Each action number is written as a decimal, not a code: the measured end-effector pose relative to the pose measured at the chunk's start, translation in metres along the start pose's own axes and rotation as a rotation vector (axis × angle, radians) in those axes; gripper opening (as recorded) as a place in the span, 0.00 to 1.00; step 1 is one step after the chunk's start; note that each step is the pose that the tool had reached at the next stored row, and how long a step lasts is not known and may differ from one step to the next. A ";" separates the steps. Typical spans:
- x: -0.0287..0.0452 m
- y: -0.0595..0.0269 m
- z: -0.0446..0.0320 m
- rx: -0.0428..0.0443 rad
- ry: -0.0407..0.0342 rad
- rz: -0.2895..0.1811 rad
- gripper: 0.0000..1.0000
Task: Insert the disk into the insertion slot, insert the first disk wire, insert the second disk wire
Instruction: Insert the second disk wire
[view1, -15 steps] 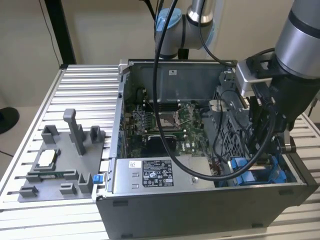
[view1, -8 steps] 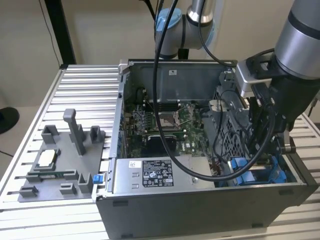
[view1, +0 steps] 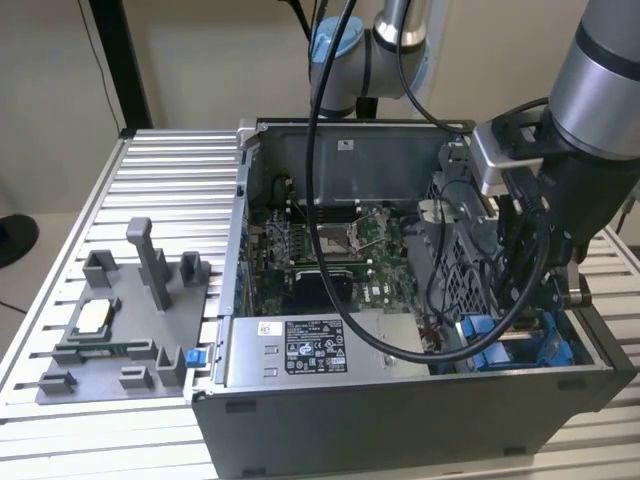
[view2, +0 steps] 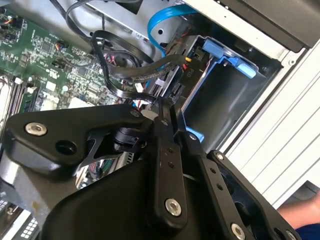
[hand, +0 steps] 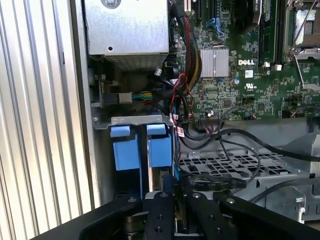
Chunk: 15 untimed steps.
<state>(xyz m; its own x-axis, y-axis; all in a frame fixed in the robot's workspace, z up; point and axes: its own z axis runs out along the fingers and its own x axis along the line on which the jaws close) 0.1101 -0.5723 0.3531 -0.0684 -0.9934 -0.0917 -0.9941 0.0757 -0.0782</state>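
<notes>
My gripper (view2: 167, 107) is down inside the open computer case, at the exterior view's right, below the arm's wrist (view1: 540, 200). Its two black fingers (hand: 161, 210) stand close together, shut on the end of a black disk wire (view2: 131, 95) that loops across the motherboard. The grey perforated drive cage with the insertion slot (hand: 225, 165) lies right beside the fingers and also shows in the exterior view (view1: 455, 265). Blue plastic carriers (hand: 160, 150) stand in the bay under the gripper. The disk itself is partly visible. A blue flat wire (view2: 162, 20) curves nearby.
The green motherboard (view1: 330, 250) fills the case's middle, the power supply (view1: 310, 345) its front. Loose black cables (hand: 235, 137) cross near the cage. A grey plastic fixture tray (view1: 120, 320) lies on the slatted table at the exterior view's left. The case wall (view2: 260, 95) is close.
</notes>
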 end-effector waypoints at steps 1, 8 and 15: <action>0.0000 0.0000 0.0000 0.0010 -0.0001 0.000 0.00; 0.0001 0.0000 0.0013 0.0084 -0.0003 -0.001 0.00; 0.0011 -0.0017 0.0048 0.0103 -0.0008 -0.001 0.00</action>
<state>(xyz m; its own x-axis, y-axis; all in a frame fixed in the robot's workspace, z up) 0.1122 -0.5731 0.3484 -0.0675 -0.9934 -0.0924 -0.9932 0.0757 -0.0885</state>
